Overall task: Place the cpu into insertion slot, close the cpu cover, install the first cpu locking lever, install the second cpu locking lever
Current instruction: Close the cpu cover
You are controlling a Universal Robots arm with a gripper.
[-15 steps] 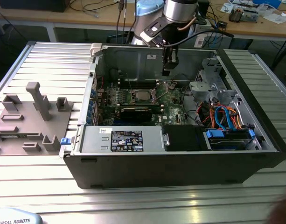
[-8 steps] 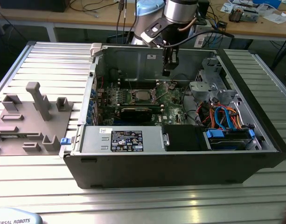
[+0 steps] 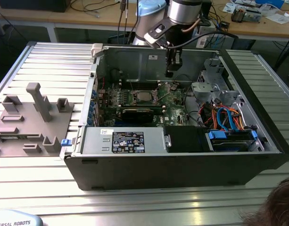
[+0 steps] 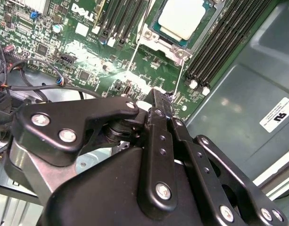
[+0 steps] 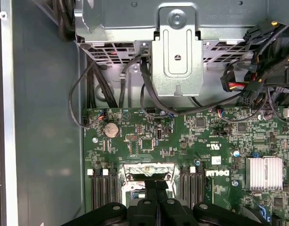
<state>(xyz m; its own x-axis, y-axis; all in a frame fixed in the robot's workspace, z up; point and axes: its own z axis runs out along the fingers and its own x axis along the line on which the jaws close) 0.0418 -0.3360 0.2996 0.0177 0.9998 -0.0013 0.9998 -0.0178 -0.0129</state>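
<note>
The black, linkage-armed gripper (image 5: 157, 184) has its two fingers pressed together, with nothing visible between them. In the exterior view it hangs over the green motherboard (image 3: 175, 102) inside the open dark-grey computer case (image 3: 182, 165).

Just past the fingertips lies the cpu (image 4: 184, 18), a small flat square chip with a pale silver metal top. It sits in the black-rimmed insertion slot (image 4: 153, 24), whose contact field it covers, and the thin silver frame of the cpu cover (image 4: 163, 46) surrounds it.

Two thin wire levers (image 4: 178, 77) run from the cover's corners toward the gripper; I cannot tell whether they are latched.

In the first wrist view the fingers hide the chip.
</note>
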